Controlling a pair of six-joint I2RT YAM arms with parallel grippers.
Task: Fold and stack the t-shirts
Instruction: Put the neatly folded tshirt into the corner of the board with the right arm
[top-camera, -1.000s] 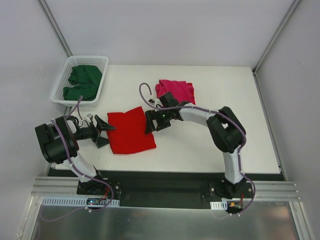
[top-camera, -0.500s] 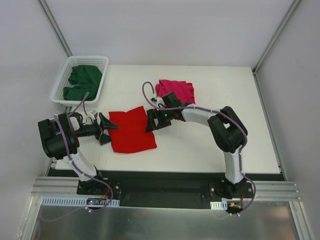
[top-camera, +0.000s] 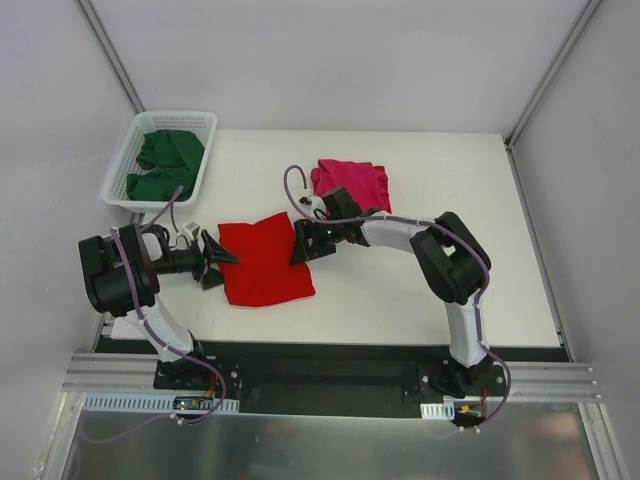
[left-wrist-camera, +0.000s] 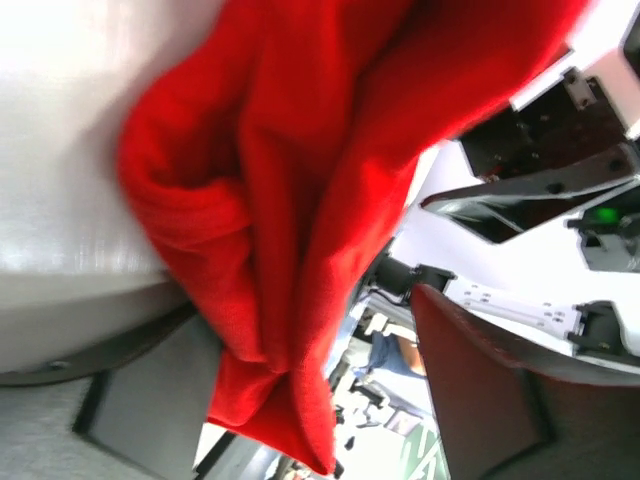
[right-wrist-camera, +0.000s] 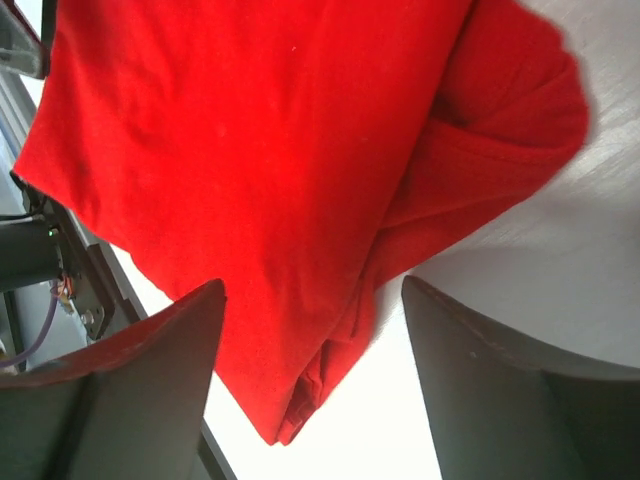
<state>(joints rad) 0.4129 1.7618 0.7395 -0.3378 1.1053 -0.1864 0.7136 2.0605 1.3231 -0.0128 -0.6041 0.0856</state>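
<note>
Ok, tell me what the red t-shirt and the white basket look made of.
Red t-shirt: soft knit cloth, probably cotton jersey, with a matte finish. It bunches into rounded folds and shows a seamed edge in the wrist views.
White basket: likely rigid plastic, plain white. Its walls are a regular moulded lattice that holds its shape.

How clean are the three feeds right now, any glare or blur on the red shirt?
Top view: even light, sharp, the red shirt clear. Left wrist view: table washed out by glare, cloth close and soft. Right wrist view: shirt fairly sharp, own fingers dark and blurred.
</note>
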